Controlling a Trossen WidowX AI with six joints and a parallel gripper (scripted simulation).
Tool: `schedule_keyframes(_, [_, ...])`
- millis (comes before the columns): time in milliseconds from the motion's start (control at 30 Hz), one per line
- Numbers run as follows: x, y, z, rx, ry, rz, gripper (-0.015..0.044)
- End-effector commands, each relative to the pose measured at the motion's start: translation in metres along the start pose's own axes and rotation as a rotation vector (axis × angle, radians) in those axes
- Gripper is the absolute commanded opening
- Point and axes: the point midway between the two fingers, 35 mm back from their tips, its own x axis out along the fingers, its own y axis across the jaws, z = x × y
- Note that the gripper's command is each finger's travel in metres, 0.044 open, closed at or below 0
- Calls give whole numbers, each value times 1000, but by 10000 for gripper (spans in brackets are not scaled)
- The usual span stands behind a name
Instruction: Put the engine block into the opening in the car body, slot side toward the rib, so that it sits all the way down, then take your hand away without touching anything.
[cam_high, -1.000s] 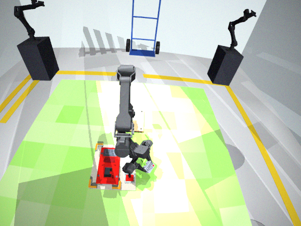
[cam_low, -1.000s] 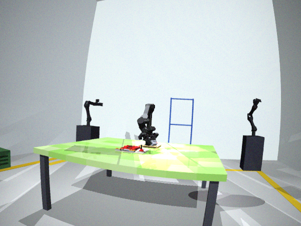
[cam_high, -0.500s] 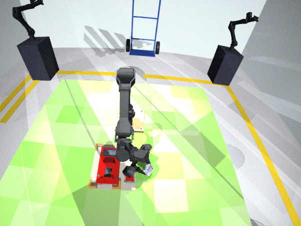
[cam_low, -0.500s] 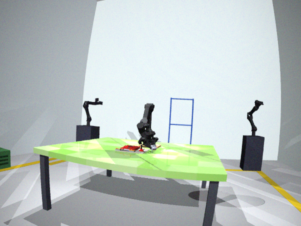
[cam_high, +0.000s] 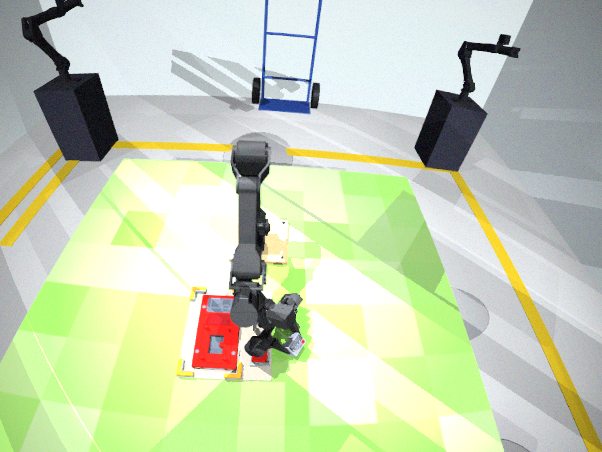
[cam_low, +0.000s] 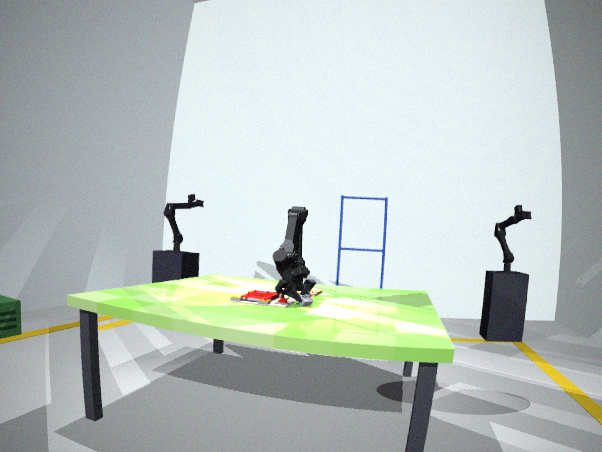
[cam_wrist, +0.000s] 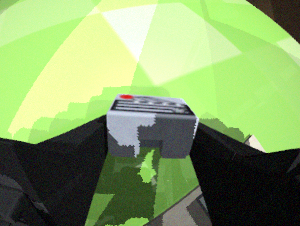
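The engine block (cam_high: 296, 345) (cam_low: 306, 300) (cam_wrist: 172, 132) is a grey block with a dark striped top and a red dot. My gripper (cam_high: 293, 346) (cam_low: 303, 301) (cam_wrist: 149, 121) is shut on it, one finger on each side. In the wrist view its notched slot faces down and towards the camera. The block is low over the green table, right of the car body; whether it touches the table cannot be told. The red car body (cam_high: 210, 332) (cam_low: 256, 295) lies flat, its square opening (cam_high: 215, 344) showing, with a red rib at the opening's right side. The arm covers its upper right part.
The car body lies on a white plate (cam_high: 188, 342) with yellow corner brackets (cam_high: 185, 374). A small red part (cam_high: 260, 358) sits on the plate between the car body and the block, partly under the gripper. A beige board (cam_high: 278, 245) lies behind, beside the arm.
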Motion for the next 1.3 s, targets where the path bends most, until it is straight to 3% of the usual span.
schedule_keyframes(0, [1,0,-1,1,1,1,79])
schedule_keyframes(467, [1,0,-1,1,1,1,440])
schedule_keyframes(700, [-4,8,1,5,1,21,440])
schedule_keyframes(1033, [-44,7,5,10,12,21,440])
schedule_keyframes(1267, [-43,6,4,13,15,14,440])
